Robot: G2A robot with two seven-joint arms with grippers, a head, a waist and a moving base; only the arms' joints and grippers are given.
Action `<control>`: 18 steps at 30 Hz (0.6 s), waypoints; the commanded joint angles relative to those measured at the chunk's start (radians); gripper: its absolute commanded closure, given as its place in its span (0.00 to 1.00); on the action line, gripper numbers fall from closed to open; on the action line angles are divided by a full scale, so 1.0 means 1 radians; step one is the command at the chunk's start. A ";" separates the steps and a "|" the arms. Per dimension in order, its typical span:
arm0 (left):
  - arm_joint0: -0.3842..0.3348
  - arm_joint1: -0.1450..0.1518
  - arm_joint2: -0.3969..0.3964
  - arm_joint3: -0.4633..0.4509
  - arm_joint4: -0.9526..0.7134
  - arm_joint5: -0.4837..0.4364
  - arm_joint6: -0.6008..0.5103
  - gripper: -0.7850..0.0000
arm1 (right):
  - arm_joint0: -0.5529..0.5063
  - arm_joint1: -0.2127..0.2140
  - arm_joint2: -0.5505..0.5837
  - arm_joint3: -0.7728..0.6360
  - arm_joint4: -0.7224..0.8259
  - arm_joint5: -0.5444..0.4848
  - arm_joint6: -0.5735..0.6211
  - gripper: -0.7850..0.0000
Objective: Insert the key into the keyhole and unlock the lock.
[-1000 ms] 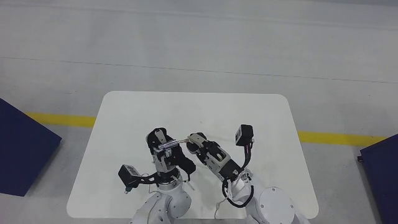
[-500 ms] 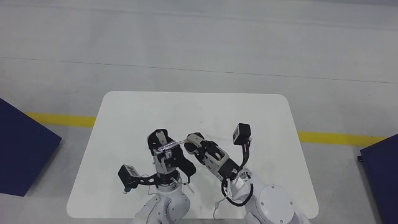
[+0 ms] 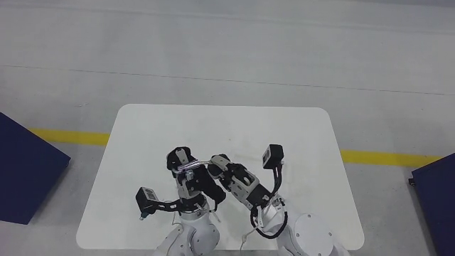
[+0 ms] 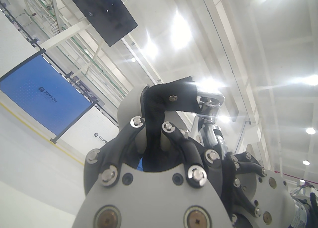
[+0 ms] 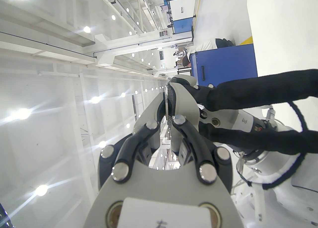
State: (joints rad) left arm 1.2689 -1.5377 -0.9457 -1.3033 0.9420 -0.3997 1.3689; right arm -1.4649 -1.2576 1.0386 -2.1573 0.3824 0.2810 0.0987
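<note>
Chrome lock (image 4: 210, 101) clamped in left pincer (image 4: 198, 109); right pincer (image 5: 166, 99) pinches thin key (image 5: 165, 114).

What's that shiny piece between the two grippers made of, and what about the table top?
Shiny piece: looks like polished metal, perhaps chrome-plated, since it shows mirror-bright glints and a silvery surface. Table: a smooth, matte white top, maybe laminate or painted board. It is evenly white with no grain or glare, so the exact material stays open.
</note>
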 commanded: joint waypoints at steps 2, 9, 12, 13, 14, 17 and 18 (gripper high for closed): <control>0.004 -0.003 -0.003 -0.003 -0.004 -0.011 -0.006 1.00 | -0.001 -0.002 -0.001 0.000 0.007 -0.004 -0.002 1.00; 0.012 -0.008 -0.005 -0.010 0.002 -0.049 -0.022 1.00 | -0.001 -0.006 0.000 0.002 0.016 -0.001 0.000 1.00; 0.017 -0.010 -0.007 -0.013 0.005 -0.064 -0.030 1.00 | -0.001 -0.007 0.001 0.003 0.019 -0.001 0.001 1.00; 0.018 -0.010 -0.008 -0.014 0.005 -0.070 -0.032 1.00 | 0.000 -0.007 0.001 0.004 0.019 0.000 0.003 1.00; 0.020 -0.011 -0.009 -0.015 0.004 -0.074 -0.036 1.00 | 0.000 -0.008 0.002 0.005 0.018 0.000 0.005 1.00; 0.024 -0.013 -0.013 -0.018 0.007 -0.080 -0.045 1.00 | 0.001 -0.009 0.006 0.005 0.019 0.001 0.006 1.00; 0.025 -0.013 -0.014 -0.019 0.008 -0.082 -0.047 1.00 | 0.001 -0.009 0.007 0.004 0.022 0.000 0.006 1.00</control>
State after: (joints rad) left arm 1.2928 -1.5502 -0.9584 -1.3214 0.9488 -0.4803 1.3240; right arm -1.4640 -1.2664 1.0442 -2.1519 0.4022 0.2816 0.1048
